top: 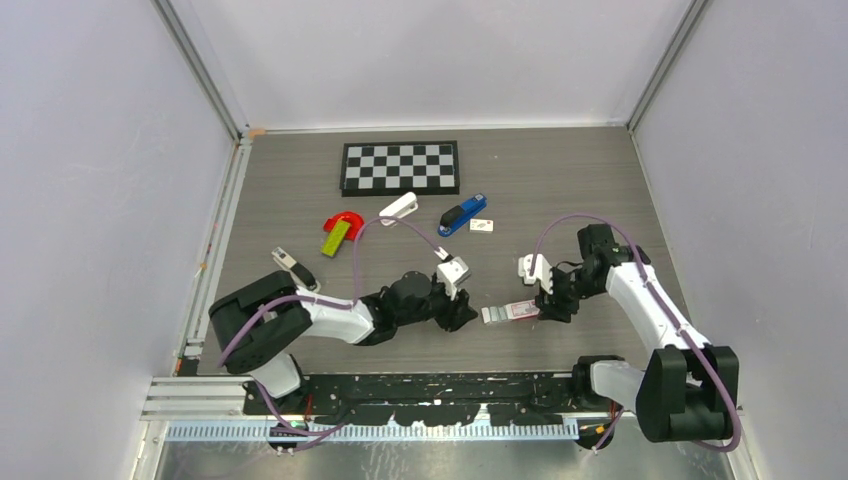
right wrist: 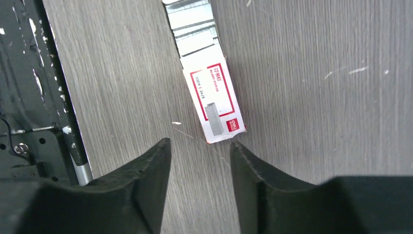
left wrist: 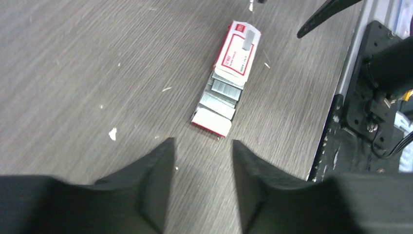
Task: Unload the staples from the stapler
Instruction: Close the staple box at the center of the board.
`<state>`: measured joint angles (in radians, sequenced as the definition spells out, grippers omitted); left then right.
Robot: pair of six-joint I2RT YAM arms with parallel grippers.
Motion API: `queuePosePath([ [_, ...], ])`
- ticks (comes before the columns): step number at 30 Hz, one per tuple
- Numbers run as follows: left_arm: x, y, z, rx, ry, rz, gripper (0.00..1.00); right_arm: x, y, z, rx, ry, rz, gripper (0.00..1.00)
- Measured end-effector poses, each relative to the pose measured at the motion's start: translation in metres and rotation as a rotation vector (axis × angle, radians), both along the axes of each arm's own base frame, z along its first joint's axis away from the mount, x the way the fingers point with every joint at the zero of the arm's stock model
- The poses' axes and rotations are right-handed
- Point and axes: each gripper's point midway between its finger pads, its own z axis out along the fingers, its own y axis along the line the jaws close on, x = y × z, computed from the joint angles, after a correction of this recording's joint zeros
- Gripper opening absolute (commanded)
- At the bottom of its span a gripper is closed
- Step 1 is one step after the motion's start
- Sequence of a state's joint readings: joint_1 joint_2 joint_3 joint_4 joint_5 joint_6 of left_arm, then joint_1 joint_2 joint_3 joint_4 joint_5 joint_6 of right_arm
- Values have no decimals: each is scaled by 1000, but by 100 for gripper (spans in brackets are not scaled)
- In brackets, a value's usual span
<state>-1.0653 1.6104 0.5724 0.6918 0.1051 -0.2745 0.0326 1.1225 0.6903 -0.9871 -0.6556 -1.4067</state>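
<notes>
Down by the near edge of the bench (top: 560,180), a little right of the middle, lies a small red-and-white box (left wrist: 237,51). Its inner tray (left wrist: 210,122) is slid partway out, and in the tray sit silver-grey strips of staples (left wrist: 223,92), stacked and stepped over one another. The tray end points toward the left pincer (left wrist: 201,145) and the closed, printed end toward the right pincer (right wrist: 199,144). Each pincer hangs low over the bench just short of its end of the box, its fingers spread apart and holding nothing. The blue stapler (top: 462,215) is well away from both. It lies flat toward the far edge, about midway between the side edges and just in front of the right near corner of the checkerboard (top: 401,167). A small white card (top: 481,226) lies just beside it. From here I cannot tell whether the stapler has anything loaded in it.
</notes>
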Motion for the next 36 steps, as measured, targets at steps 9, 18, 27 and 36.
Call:
queuePosePath([
  [9,-4,7,-24,-33,212,118,7,18,-15,-13,-59,34,-142,25],
  [18,-5,1,-50,2,334,165,4,25,-32,-38,-158,73,-214,19],
  [27,-6,-16,-50,-14,381,165,3,24,-34,-54,-196,112,-214,19],
  [36,-7,-25,-50,-21,403,157,3,26,-25,-54,-227,99,-163,19],
])
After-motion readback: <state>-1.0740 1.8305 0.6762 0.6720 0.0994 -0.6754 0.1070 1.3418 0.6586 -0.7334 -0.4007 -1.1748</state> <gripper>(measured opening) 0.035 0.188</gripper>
